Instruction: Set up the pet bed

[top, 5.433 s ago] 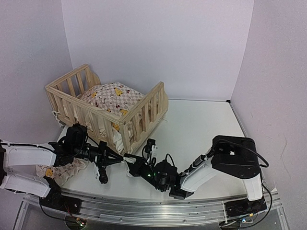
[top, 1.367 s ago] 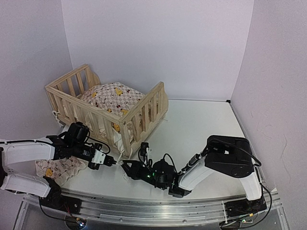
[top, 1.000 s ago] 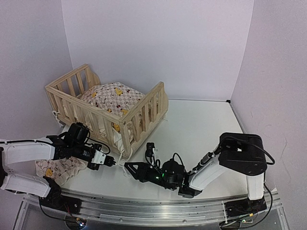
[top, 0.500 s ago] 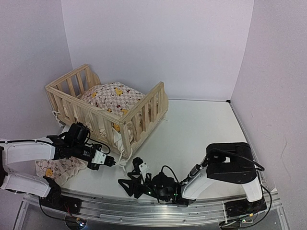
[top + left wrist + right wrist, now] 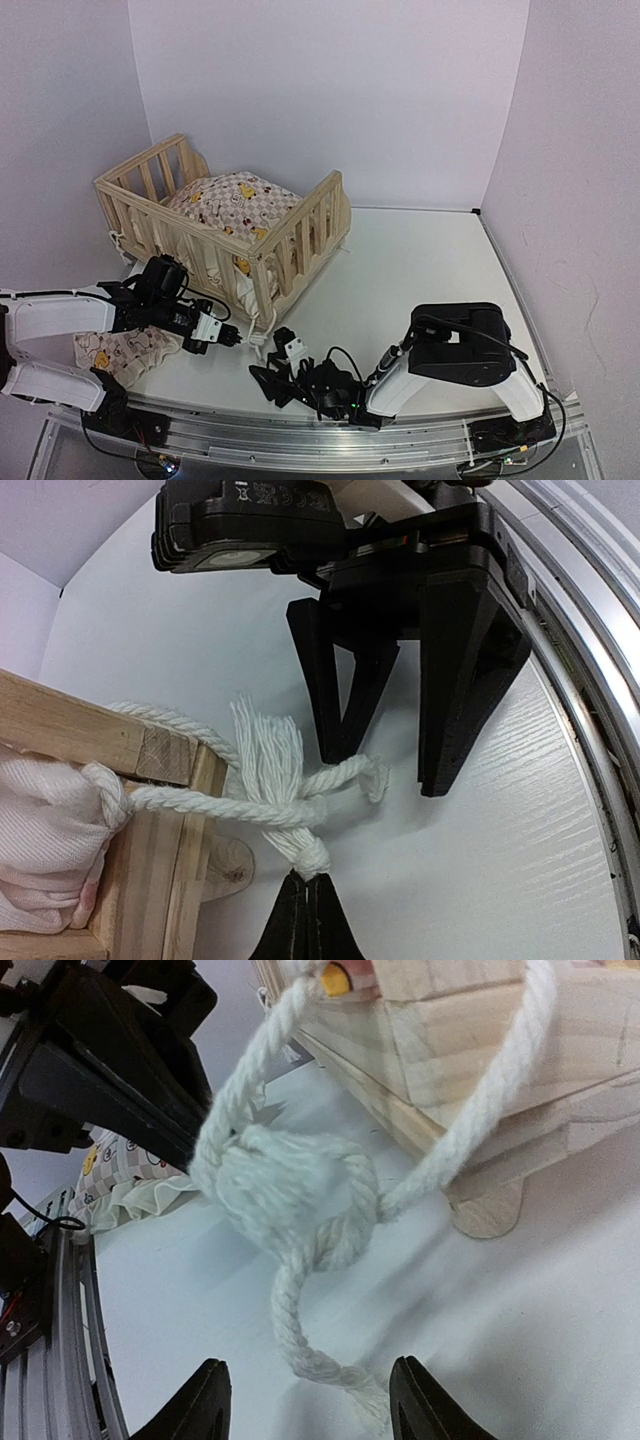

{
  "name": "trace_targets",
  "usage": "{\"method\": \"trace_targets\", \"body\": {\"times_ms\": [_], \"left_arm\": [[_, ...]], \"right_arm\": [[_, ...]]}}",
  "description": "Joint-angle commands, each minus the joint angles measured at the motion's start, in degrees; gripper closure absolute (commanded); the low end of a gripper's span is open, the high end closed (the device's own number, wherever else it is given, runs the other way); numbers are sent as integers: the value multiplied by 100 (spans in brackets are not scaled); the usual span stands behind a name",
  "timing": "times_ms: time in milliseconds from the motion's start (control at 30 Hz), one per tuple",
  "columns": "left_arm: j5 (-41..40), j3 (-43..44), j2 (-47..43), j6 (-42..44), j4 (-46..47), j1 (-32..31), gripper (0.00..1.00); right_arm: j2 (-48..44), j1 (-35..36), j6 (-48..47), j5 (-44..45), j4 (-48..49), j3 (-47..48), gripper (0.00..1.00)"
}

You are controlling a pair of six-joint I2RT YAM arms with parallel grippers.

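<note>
Step in hand, as we read it: tying the cushion's string to the frame.

Far left of the left claw (image 5: 232, 338), under its arm, a loose ruffled pad (image 5: 108, 357) in the same duck print lies on the table (image 5: 420, 270). We can't tell what it's for.

Behind and above that claw stands the pet bed (image 5: 150, 225), with the cushion (image 5: 232, 198) already lying inside the rails.

The left claw is pinched tight on the tie string (image 5: 262, 808). In its wrist view the tips (image 5: 305, 920) meet right under the frayed tuft. From there the string runs left, around the corner post (image 5: 160, 825) and back to the cushion edge.

Just right of the tuft, the string's free end hangs above the table between the jaws of the right claw (image 5: 390, 770). This claw faces the left one with jaws apart and grips nothing. Its own camera shows a loose wrap of string (image 5: 300, 1195) dead ahead, with the tail lying between its fingers (image 5: 210, 1405).

The knot looks loose (one turn, not cinched), so we judge the tie unfinished.

The next move probably calls for the right claw to close on the free tail. It would then pull away from the left claw while the left lets go. The risk is a thin, limp tail slipping out of the jaws.
</note>
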Motion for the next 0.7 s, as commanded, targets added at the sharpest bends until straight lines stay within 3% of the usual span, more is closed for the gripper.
{"method": "trace_targets", "body": {"times_ms": [0, 33, 200, 433, 667], "left_arm": [[26, 240, 5, 4, -118, 31, 100], [26, 233, 12, -1, -106, 31, 100], [-113, 239, 21, 29, -124, 36, 100], [-451, 290, 220, 137, -224, 279, 100], [-517, 407, 429, 662, -571, 982, 100]], "right_arm": [[-111, -87, -129, 281, 223, -5, 47], [-29, -120, -118, 197, 223, 78, 52], [55, -196, -65, 49, 302, 183, 100], [-1046, -197, -530, -261, 270, -523, 100], [-2573, -222, -1168, -255, -330, -1199, 100]]}}
